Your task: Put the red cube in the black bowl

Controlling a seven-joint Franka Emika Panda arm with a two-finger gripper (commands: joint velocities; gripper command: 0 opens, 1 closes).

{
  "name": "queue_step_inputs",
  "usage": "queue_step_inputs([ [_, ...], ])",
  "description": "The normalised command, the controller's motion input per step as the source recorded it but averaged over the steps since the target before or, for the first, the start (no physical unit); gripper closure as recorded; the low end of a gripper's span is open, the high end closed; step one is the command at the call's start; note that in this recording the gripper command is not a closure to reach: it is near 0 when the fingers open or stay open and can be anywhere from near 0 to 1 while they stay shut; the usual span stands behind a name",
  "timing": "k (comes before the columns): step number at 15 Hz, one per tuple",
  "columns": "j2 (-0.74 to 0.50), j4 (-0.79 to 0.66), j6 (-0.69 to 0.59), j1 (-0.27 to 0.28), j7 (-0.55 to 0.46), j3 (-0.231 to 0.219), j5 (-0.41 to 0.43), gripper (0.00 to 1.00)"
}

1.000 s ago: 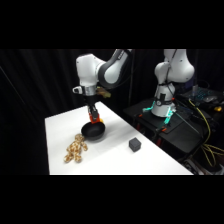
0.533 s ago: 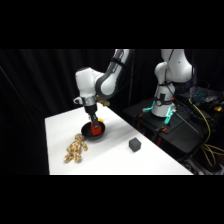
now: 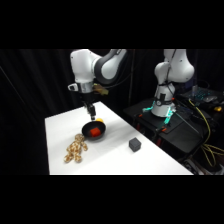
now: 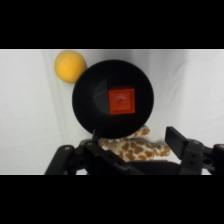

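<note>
the black bowl point(image 4: 113, 98) looks matt and smooth, with only a faint sheen across its inner floor. the red cube point(image 4: 122, 101) lying in it has a raised rim round its upturned face and looks like hard plastic or painted wood; which one cannot be told. the spotted plush toy point(image 3: 75, 148) looks soft and fuzzy, like cloth. the orange ball point(image 4: 69, 66) is smooth and matt. the worktop point(image 3: 117, 160) is plain, even and matt white. the arm's shells point(image 3: 84, 64) are glossy white, like moulded plastic. the dark grey cube point(image 3: 135, 144) looks dull.
</note>
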Motion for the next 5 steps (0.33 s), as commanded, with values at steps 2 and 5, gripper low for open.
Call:
queue_step_inputs([
  [2,-0.63,0.06,-0.77,0.180,0.35,-0.017,-0.229,0.00],
  [5,-0.34,0.21,-0.60,0.104,0.18,0.025,-0.145,0.00],
])
